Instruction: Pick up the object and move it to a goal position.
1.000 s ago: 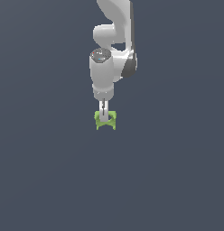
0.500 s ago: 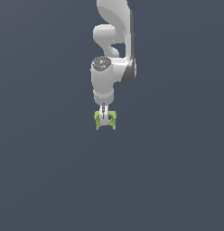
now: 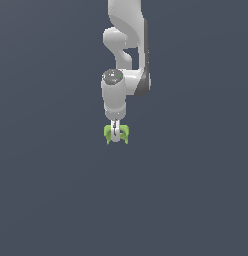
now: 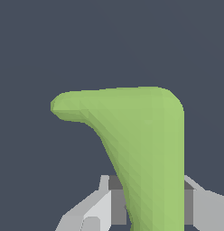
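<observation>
The gripper (image 3: 115, 134) points straight down and is clamped on the object (image 3: 124, 133), a single lime-green piece whose lobes stick out on both sides of the white fingers (image 3: 115, 131) in the exterior view. In the wrist view the same object (image 4: 145, 149) fills a large part of the picture: a smooth green body rising between the two light grey fingers (image 4: 93, 210), with one rounded prong curving off to the side at its far end. The finger pads press against the green body on either side, so the object sits directly between them, held at the tip of the arm. There is one gripper, one object and one white arm (image 3: 127, 60), which rises from the gripper through a rounded wrist housing with a dark grey band to a thicker link that leaves the picture at its upper edge. Around and below the gripper lies only a uniform dark slate-grey surface (image 3: 56, 200); whether the object touches it cannot be told.
</observation>
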`<state>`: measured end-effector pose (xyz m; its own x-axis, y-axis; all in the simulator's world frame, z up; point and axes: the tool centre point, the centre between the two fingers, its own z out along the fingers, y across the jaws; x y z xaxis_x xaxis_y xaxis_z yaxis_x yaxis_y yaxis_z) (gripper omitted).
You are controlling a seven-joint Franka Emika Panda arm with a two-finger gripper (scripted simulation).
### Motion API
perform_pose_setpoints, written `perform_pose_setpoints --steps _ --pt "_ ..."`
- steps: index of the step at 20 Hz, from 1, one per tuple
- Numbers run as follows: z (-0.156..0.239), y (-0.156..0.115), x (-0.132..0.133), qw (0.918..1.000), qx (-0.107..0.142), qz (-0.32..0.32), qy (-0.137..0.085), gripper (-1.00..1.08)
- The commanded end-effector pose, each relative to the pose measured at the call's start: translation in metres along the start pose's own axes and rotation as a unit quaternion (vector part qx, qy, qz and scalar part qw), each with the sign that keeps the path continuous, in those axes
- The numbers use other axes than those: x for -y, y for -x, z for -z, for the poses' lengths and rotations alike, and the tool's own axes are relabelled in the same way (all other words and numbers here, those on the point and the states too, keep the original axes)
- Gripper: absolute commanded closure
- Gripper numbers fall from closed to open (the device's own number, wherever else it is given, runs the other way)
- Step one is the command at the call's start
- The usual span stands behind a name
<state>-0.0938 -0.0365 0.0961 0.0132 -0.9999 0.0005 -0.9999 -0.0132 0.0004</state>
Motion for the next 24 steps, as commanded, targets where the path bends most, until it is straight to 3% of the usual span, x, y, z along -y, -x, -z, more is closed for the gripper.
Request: perform_pose_setpoints --steps 1,14,24 --pt "0.000 0.000 0.000 1.0000 0.000 0.000 0.000 1.08" --pt "0.009 0.005 0.000 1.0000 0.000 0.000 0.000 1.08" --pt "0.066 0.034 -0.001 1.0000 -0.001 -0.001 0.000 1.08"
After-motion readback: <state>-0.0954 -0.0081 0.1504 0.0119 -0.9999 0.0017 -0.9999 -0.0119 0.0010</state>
